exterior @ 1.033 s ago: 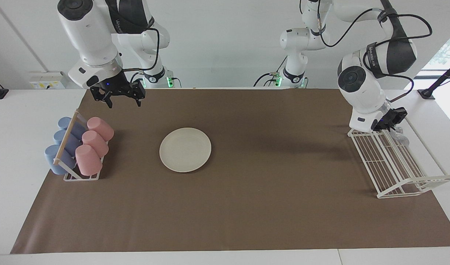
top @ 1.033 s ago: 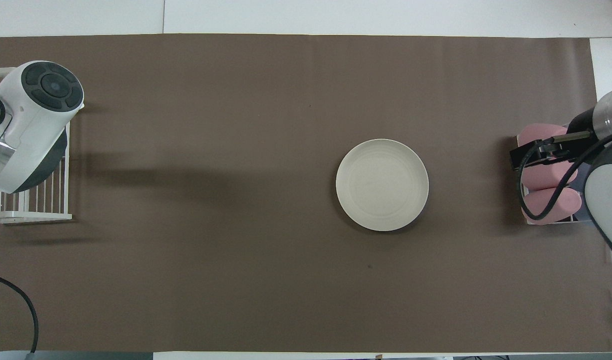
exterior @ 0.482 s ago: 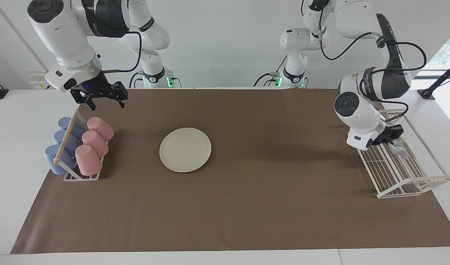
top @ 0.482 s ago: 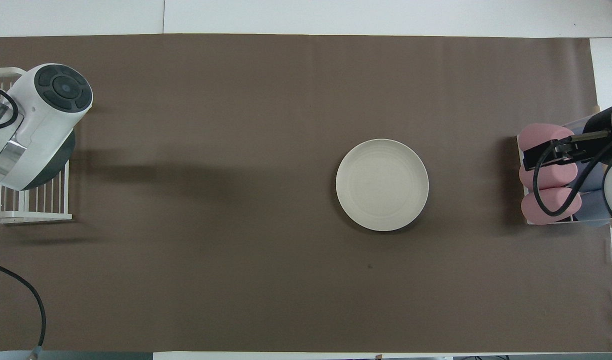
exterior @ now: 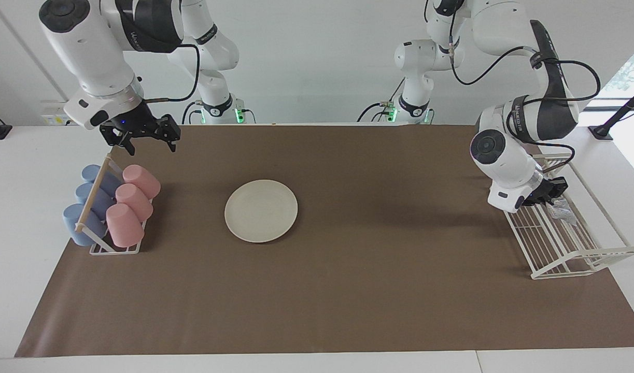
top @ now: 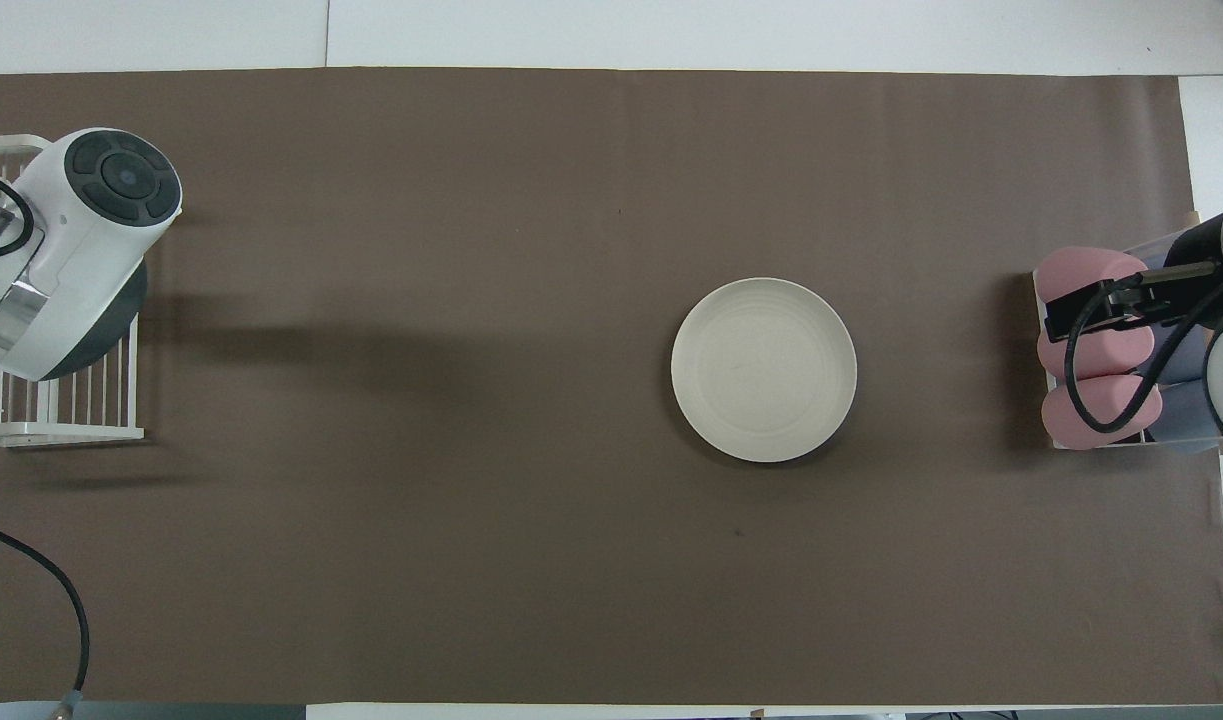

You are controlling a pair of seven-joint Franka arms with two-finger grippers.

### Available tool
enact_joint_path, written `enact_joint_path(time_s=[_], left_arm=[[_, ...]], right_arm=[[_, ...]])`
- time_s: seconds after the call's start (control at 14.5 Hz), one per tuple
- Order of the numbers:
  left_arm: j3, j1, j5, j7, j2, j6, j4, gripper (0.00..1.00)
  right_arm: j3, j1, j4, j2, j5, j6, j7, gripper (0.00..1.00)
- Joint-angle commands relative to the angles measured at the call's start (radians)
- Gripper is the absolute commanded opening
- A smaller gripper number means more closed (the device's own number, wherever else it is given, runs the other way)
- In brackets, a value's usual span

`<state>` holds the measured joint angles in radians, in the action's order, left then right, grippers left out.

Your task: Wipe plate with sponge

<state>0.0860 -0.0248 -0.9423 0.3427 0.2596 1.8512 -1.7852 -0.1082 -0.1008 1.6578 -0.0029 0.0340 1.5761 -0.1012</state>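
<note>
The cream-white plate (exterior: 261, 211) lies flat on the brown mat, nearer the right arm's end; it also shows in the overhead view (top: 763, 369). The silvery-grey sponge (exterior: 561, 211) lies in the white wire rack (exterior: 568, 251) at the left arm's end. My left gripper (exterior: 551, 198) is down in that rack right at the sponge; its fingers are hidden by the wrist. My right gripper (exterior: 150, 146) is open and empty, in the air over the mat's end, at the cup rack. In the overhead view it shows over the pink cups (top: 1096, 312).
A cup rack (exterior: 96, 247) holds pink cups (exterior: 132, 199) and blue cups (exterior: 86, 207) at the right arm's end. The left arm's wrist (top: 76, 250) covers much of the wire rack (top: 66, 410) from above. The brown mat (exterior: 348, 290) covers the table.
The right gripper moved away from the plate toward the right arm's end of the table. The left gripper stayed at the wire rack. Both are nearly still over the last half second.
</note>
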Motion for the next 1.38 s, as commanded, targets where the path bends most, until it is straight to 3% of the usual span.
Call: enact_joint_path(time_s=[0.0,0.55,0.96,1.31], left_arm=[[0.005,0.011,-0.01,0.018,-0.002,0.022,-0.011,1.0],[0.005,0.013,0.017,0.019,-0.005,0.022,-0.002,1.0],[-0.006,0.036,0.408,0.016,-0.034,0.002,0.121,1.0],[-0.008,0.094,0.702,-0.001,-0.196,-0.113,0.136,1.0]], right_arm=[[-0.016,-0.016,-0.007,-0.003,-0.009,-0.018,-0.018,1.0],[-0.016,-0.017,-0.007,-0.003,-0.009,-0.018,-0.018,1.0],[-0.016,-0.017,-0.007,-0.003,-0.009,-0.018,-0.018,1.0],[-0.016,-0.017,-0.007,-0.003,-0.009,-0.018,-0.018,1.0]])
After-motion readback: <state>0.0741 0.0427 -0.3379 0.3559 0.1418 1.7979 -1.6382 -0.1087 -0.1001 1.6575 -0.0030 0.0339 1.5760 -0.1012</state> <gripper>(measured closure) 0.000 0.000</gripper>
